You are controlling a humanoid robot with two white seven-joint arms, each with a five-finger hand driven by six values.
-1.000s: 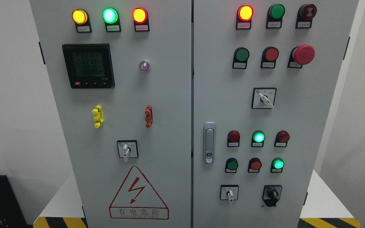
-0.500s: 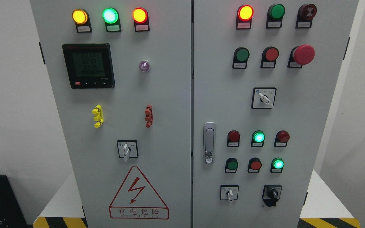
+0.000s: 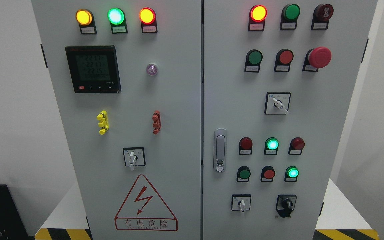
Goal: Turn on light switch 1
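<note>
Cabinet: grey two-door steel control cabinet [image 3: 178,100], doors closed.
Hands: neither in view; state of the fingers cannot be told.
Task item: labels too small to read; which control is light switch 1 cannot be confirmed.
Candidates: white-handled selector switches at left door's lower middle [image 3: 132,158] and right door's bottom edge [image 3: 242,203].
Writing: red triangular warning sign [image 3: 145,203] reads 有电危险.
Progress: begun; left hand on the move, switch not yet reached.

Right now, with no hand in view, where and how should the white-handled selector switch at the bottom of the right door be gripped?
Grip the white lever of the selector switch, pinching its two flat sides and coming straight at the door. The lever sticks out from the panel and points down, so its sides are free. Which switch is light switch 1 cannot be read.
</note>
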